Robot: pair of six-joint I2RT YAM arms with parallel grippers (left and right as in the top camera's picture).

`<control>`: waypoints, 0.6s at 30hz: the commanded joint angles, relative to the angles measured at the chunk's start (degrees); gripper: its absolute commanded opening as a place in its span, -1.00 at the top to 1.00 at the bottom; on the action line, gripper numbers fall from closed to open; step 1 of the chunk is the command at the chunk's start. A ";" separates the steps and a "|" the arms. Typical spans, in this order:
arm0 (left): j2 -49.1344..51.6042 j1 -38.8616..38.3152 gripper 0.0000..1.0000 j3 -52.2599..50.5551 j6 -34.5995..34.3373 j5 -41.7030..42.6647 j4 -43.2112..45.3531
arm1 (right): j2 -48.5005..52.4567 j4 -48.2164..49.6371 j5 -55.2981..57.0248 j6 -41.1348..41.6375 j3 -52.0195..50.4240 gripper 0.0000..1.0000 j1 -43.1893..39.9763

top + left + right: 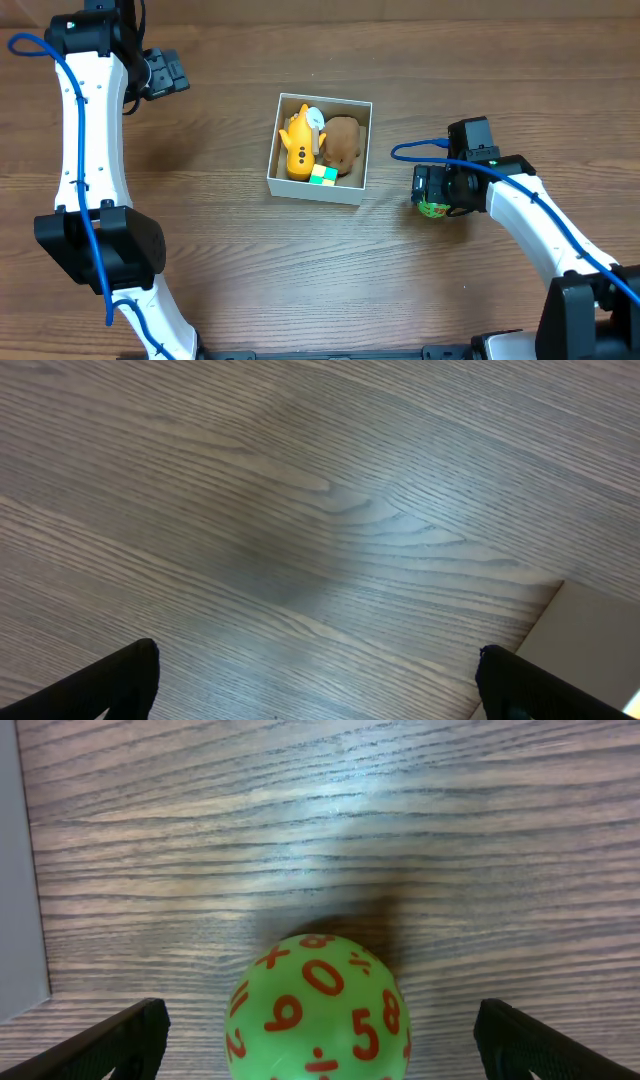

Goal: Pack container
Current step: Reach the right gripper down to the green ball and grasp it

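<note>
Right gripper (320, 1020) jaws spread, straddling the green ball (318, 1005) at lower centre. Lower until your pads meet its widest part, then close. Container (310, 190) sits mid-frame overhead. Left gripper (165, 72) spread, empty, upper left.

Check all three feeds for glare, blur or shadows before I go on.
Overhead: sharp and evenly lit, the container clear, a faint arm shadow on the table. Left wrist: soft focus, a dull shadow patch mid-frame, no harsh glare. Right wrist: a pale glare streak on the wood above the green number ball, which is crisp with a dark shadow behind it.
</note>
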 commanded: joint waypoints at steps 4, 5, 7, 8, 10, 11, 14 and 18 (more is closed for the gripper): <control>0.28 -0.07 -1.00 1.11 0.00 -0.07 0.04 | 2.84 1.05 0.79 -2.01 -0.46 -0.97 -0.11; 0.28 -0.07 -1.00 1.11 0.00 -0.07 0.04 | 3.41 1.25 0.79 -2.38 -0.46 -0.97 -0.11; 0.28 -0.07 -1.00 1.11 0.00 -0.09 0.04 | 4.66 1.73 0.76 -2.38 -0.46 -0.92 -0.11; 0.28 -0.07 -1.00 1.11 0.00 -0.07 0.04 | 4.79 1.73 0.76 -2.38 -0.46 -0.82 -0.11; 0.28 -0.07 -1.00 1.11 0.00 -0.07 0.04 | 4.79 1.70 0.76 -2.36 -0.46 -0.29 -0.11; 0.28 -0.07 -1.00 1.11 0.00 -0.07 0.04 | 4.79 1.64 0.76 -2.36 -0.46 -0.04 -0.11; 0.28 -0.07 -1.00 1.11 0.00 -0.07 0.04 | 4.79 1.22 0.76 -2.36 -0.46 0.08 -0.11; 0.28 -0.07 -1.00 1.11 0.00 -0.07 0.04 | 4.76 0.57 0.76 -2.36 -0.37 0.60 -0.11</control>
